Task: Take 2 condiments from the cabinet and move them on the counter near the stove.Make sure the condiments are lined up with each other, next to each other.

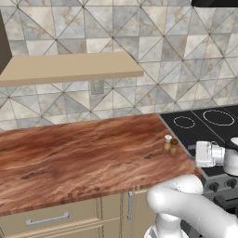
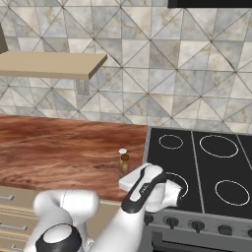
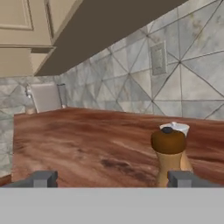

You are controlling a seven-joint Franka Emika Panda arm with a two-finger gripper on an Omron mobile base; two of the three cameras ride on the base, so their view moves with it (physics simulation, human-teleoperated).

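Observation:
Two condiments stand side by side on the reddish-brown counter (image 1: 79, 158) close to the stove (image 1: 204, 123): a brown pepper mill (image 1: 174, 147) and a pale shaker (image 1: 167, 142) with a white cap. In the hand view the pepper mill (image 3: 169, 155) is close in front, with the pale shaker (image 3: 176, 129) touching or just behind it. My gripper (image 3: 113, 178) is open, its fingertips wide apart and nothing between them; the mill stands near the right fingertip. My white hand (image 1: 207, 154) hovers low over the stove's front left corner, right of the shakers. The cabinet's shelf board (image 1: 69, 67) hangs upper left.
A grey-beige coffee machine (image 3: 46, 97) stands far along the counter against the tiled wall. A wall outlet (image 1: 96, 86) sits under the shelf. Stove knobs (image 2: 197, 225) line the cooktop's front. Cream drawers (image 1: 46, 218) run below the counter's front edge.

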